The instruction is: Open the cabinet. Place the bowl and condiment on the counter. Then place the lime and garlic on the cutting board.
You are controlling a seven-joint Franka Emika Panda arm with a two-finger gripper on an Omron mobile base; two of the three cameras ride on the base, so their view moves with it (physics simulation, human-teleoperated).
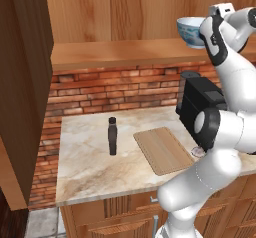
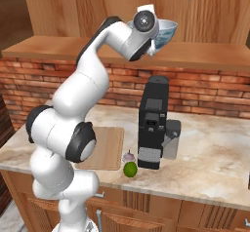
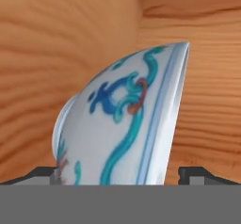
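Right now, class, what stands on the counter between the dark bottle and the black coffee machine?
The wooden cutting board lies flat between the bottle and the coffee machine, nothing on it, seen in the left base view.

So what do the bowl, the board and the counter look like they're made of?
Bowl: likely glazed ceramic; smooth white surface with painted blue and teal scrollwork, though the render shows little gloss.
Board: light wood, matte; fine grain lines and a darker rim.
Counter: marble-look stone, polished; cream with brown veining. It could equally be a laminate imitation.
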